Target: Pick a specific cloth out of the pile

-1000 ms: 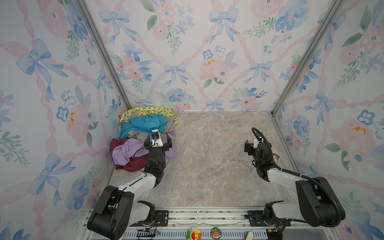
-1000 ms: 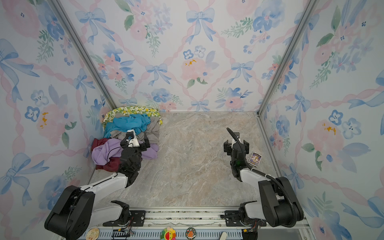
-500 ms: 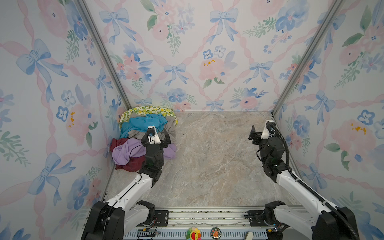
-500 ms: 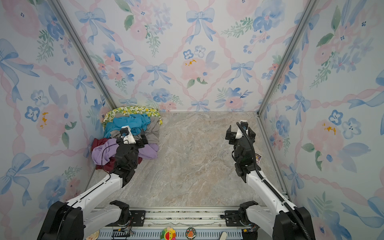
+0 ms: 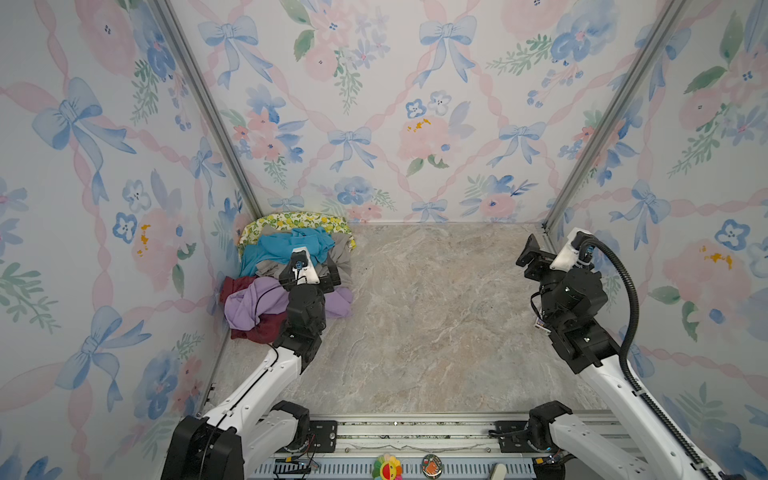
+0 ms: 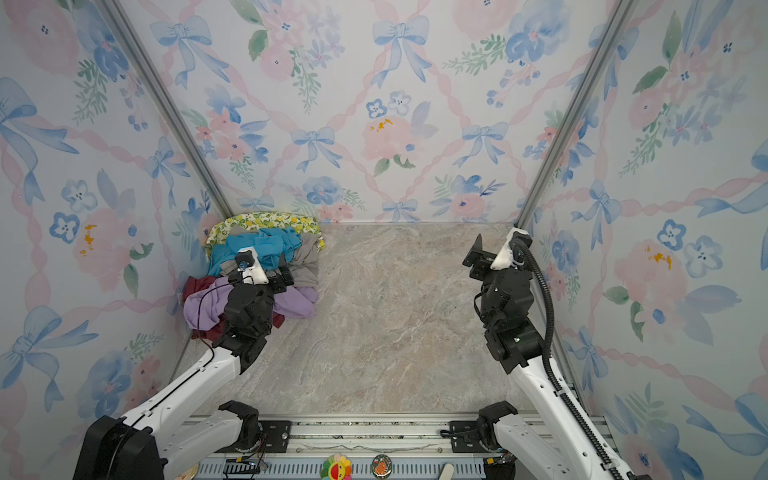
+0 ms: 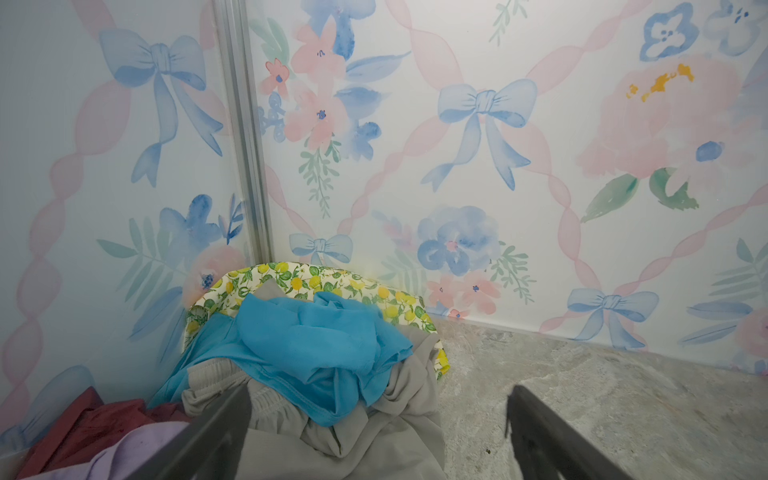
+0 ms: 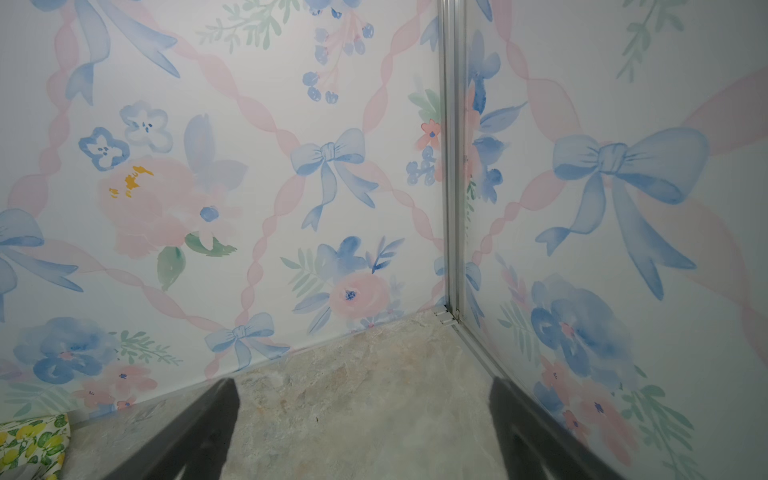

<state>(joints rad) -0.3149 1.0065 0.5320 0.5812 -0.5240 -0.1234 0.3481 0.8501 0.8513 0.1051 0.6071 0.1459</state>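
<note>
Marbled tabletop (image 5: pixel 415 324) is largely bare; the pile (image 5: pixel 291 253) is crammed into one corner. The cloth (image 5: pixel 259 330) is mostly buried. Left hand (image 7: pixel 374 424) and right hand (image 8: pixel 361 415) are seen spread, holding nothing.

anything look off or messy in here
Nothing damaged or spilled. The only mess is the heap of mixed cloths in the far left corner, with the dark maroon cloth mostly buried under the lavender purple cloth.
</note>
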